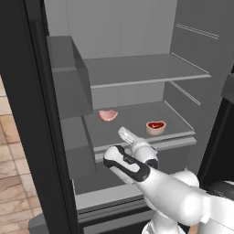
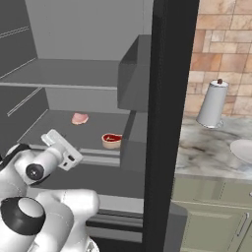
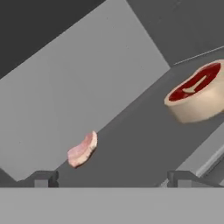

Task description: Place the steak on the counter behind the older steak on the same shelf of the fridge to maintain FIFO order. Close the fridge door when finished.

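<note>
Steak (image 1: pixel 108 115) lying flat toward the back left of the middle shelf (image 1: pixel 137 119) inside the open fridge (image 1: pixel 192 55), pale pink against the grey plate. Older steak (image 1: pixel 156 127), darker red with a whitish rim, sitting nearer the shelf's front edge and to the right, well apart from the pale slab. Gripper (image 3: pixel 113 178) out in front of the shelf, empty, fingers spread wide; seen from the hand camera, steak (image 3: pixel 82 150) just above the left fingertip (image 3: pixel 41 178), older steak (image 3: pixel 197 92) higher and off to the right, beyond the right fingertip. Neither piece touched by the fingers. From the right base camera, white wrist angled toward the shelf lip, steak (image 2: pixel 79 118) behind and left of the older steak (image 2: pixel 111 140). Fridge door (image 1: pixel 27 114) swung open at left, grey bins on its inner face. Counter (image 2: pixel 211 147) to the right of the fridge, marbled top over green cabinets.
</note>
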